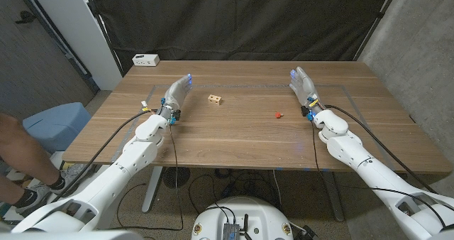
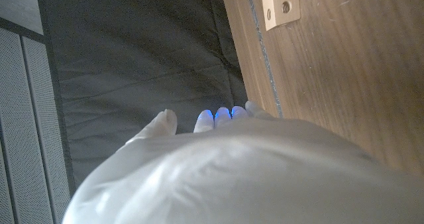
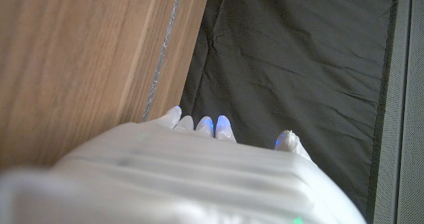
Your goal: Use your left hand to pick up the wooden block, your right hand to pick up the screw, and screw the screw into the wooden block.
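- Step in hand: the pick-up; nothing is grasped yet.
- Your left hand (image 1: 176,94) and right hand (image 1: 303,85) hold nothing, fingers extended.
- Block (image 1: 214,99) sits mid-table toward the far edge; screw (image 1: 279,115) lies well apart, nearer your right hand.
- Next: reach each hand inward to its item.

The head camera looks down from above over the whole brown wooden table (image 1: 234,133), both white arms entering from the bottom corners. Each wrist camera sits close behind its own hand, facing along the fingers toward the table's far edge and the black cloth backdrop (image 1: 241,20), which all three views share.
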`<state>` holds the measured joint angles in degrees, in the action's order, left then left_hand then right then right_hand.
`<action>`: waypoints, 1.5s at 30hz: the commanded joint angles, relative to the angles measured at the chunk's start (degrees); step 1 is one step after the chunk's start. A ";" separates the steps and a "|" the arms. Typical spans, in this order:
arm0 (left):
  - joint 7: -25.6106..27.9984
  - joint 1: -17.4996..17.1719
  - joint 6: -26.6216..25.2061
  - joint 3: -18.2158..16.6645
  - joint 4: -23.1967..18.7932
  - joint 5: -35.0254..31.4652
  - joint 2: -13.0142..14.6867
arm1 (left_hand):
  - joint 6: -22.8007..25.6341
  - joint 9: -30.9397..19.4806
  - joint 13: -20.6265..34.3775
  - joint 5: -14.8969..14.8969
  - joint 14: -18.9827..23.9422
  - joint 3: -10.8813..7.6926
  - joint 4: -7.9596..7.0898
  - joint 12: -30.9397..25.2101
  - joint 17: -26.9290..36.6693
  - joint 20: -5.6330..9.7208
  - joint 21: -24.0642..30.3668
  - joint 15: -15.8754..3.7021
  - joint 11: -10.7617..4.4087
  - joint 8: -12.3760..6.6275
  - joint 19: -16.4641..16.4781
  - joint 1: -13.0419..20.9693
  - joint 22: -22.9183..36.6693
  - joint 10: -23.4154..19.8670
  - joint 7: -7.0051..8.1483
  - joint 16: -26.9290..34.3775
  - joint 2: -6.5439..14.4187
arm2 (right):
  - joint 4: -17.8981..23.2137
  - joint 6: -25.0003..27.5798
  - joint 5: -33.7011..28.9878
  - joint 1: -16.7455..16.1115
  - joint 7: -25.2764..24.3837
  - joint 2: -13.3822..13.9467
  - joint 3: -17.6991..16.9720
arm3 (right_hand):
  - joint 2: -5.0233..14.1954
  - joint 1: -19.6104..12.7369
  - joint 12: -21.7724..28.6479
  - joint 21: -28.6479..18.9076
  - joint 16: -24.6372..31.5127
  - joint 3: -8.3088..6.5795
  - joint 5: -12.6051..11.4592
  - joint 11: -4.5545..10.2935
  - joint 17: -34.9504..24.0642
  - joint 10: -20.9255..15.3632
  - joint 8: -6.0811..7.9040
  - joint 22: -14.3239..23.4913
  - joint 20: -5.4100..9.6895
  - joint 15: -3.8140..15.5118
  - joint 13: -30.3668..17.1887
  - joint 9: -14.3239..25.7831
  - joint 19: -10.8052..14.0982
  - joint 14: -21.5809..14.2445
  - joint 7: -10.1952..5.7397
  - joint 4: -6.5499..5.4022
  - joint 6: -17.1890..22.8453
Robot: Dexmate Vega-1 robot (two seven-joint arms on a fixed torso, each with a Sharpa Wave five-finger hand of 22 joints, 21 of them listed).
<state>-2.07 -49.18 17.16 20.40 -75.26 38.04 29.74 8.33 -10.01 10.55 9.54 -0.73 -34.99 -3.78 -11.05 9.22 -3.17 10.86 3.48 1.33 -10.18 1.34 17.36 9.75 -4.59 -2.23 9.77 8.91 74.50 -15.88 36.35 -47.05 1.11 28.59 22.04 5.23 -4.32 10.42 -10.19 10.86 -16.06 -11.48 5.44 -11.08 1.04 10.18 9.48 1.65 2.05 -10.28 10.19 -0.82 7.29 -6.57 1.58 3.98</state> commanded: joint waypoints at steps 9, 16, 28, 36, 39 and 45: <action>0.40 -0.15 -0.55 -0.03 -2.10 -1.59 2.10 | 0.94 -0.13 0.14 0.40 0.34 -0.44 0.53 -0.54 0.20 -0.36 0.56 0.54 -0.14 -0.43 1.01 0.36 0.23 -0.82 0.04 0.30 0.39 | -2.05 -1.00 -1.63 1.49 -1.17 -1.87 1.13 | 0.62 0.43 0.30 -0.43 0.37 -0.12 -0.52 0.14 0.02 -0.24 0.37 0.26 2.57 1.87 -0.07 0.12 0.19 0.23 -0.32 -0.32 0.10; 0.81 0.47 -0.93 0.40 -2.96 -2.96 2.70 | 0.86 -0.12 0.13 0.41 0.28 -0.46 0.85 -0.57 0.18 -0.34 0.51 0.28 -0.39 -0.35 0.96 0.47 0.24 -0.91 0.19 0.24 0.29 | -1.55 -0.66 -2.14 1.48 -2.06 -1.66 1.11 | 0.42 0.51 0.35 -0.46 0.38 -0.04 -0.54 0.06 0.06 -0.37 0.40 0.24 2.56 1.87 -0.07 0.11 0.19 0.19 -0.22 -0.34 0.14; 1.77 1.89 -3.66 1.42 -5.91 -7.26 6.13 | 0.78 -0.11 0.12 0.41 0.04 -0.46 1.43 -0.61 0.17 -0.27 0.13 0.18 -0.72 -0.29 0.02 0.64 0.23 -1.08 0.52 0.13 0.14 | -1.28 -0.78 -2.83 1.48 -2.82 -1.39 1.05 | 0.35 0.50 0.27 -0.48 0.31 -0.07 -0.61 0.10 0.14 -0.21 0.46 0.22 2.63 1.94 -0.07 0.10 0.17 0.29 -0.22 -0.34 0.24; 1.78 3.29 -5.35 1.99 -7.04 -9.17 7.50 | 0.77 -0.10 0.12 0.41 -0.21 -0.45 1.74 -0.57 0.16 -0.05 0.01 0.35 -0.59 -0.28 -0.37 0.73 0.22 -1.00 0.56 0.06 0.13 | -1.10 -0.22 -2.76 1.51 -2.94 -1.24 1.05 | 0.33 0.48 0.28 -0.51 0.29 -0.10 -0.67 0.09 0.20 -0.20 0.47 0.22 2.67 1.95 -0.07 0.10 0.18 0.30 -0.23 -0.33 0.24; 1.77 4.42 -7.00 2.87 -8.30 -11.66 9.10 | 0.68 -0.10 0.11 0.42 -0.47 -0.46 1.85 -0.56 0.16 0.15 -0.06 0.32 -0.65 -0.24 -0.60 0.77 0.22 -0.99 0.65 -0.02 0.14 | -0.62 0.47 -3.48 1.47 -3.77 -0.74 1.16 | 0.32 0.46 0.29 -0.53 0.29 -0.12 -0.69 0.12 0.22 -0.24 0.50 0.21 2.69 1.97 -0.06 0.10 0.21 0.27 -0.16 -0.33 0.31; 1.78 5.76 -9.40 3.73 -9.91 -14.37 10.92 | 0.26 -0.10 0.10 0.45 -1.33 -0.42 2.35 -0.42 0.17 0.21 -0.49 0.86 -1.14 -0.11 -2.15 0.92 0.21 -0.63 0.99 -0.14 0.17 | -1.14 0.48 -3.40 1.58 -3.67 -0.62 1.01 | 0.36 0.41 0.31 -0.58 0.34 -0.19 -0.74 0.28 0.27 -0.32 0.52 0.21 2.75 1.75 -0.06 0.09 0.33 0.10 -0.20 -0.32 0.35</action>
<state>-0.49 -45.60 11.64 22.69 -82.49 28.38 37.60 8.68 -9.99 10.54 9.76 -1.71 -35.33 -1.77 -11.49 9.20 -2.76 10.59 4.00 0.67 -10.39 0.10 17.58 9.73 -5.17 -1.56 9.76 9.15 73.43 -16.09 33.34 -45.59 -2.13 27.47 23.10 5.45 -4.10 10.42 -10.41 10.86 -16.06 -11.92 5.21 -10.64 0.82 10.39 9.46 1.65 2.05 -10.26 10.13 -0.80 7.28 -6.56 1.58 3.98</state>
